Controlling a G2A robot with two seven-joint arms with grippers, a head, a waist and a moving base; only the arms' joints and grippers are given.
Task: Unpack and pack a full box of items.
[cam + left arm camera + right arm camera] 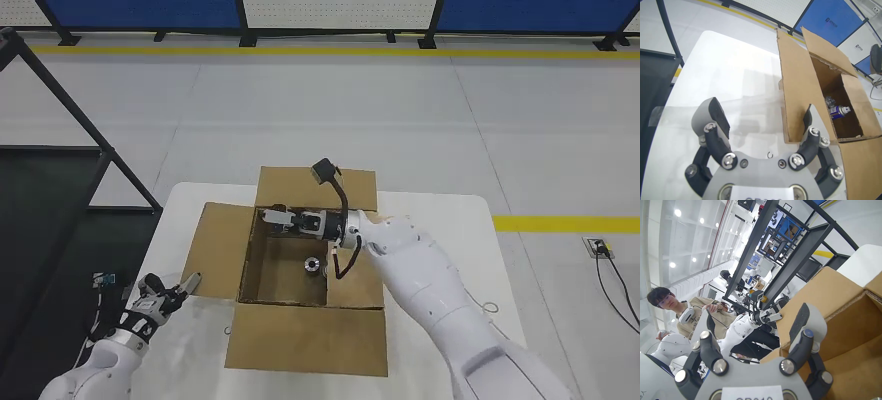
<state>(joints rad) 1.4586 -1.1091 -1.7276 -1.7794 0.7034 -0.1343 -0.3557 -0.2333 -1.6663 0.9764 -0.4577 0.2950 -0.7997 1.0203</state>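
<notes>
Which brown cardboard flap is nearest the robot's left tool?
The brown cardboard flap folded out to the robot's left, right beside the open left tool; the other three lie farther off.

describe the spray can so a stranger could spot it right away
Find the white table and the open cardboard box in its middle. Down inside the box is the spray can: a blue body with a white nozzle cap, beside a crinkled silvery item that has no blue on it.

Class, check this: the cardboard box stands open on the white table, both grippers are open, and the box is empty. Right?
Wrong: the box is not empty; the left wrist view shows a spray can lying inside. The rest holds.
</notes>
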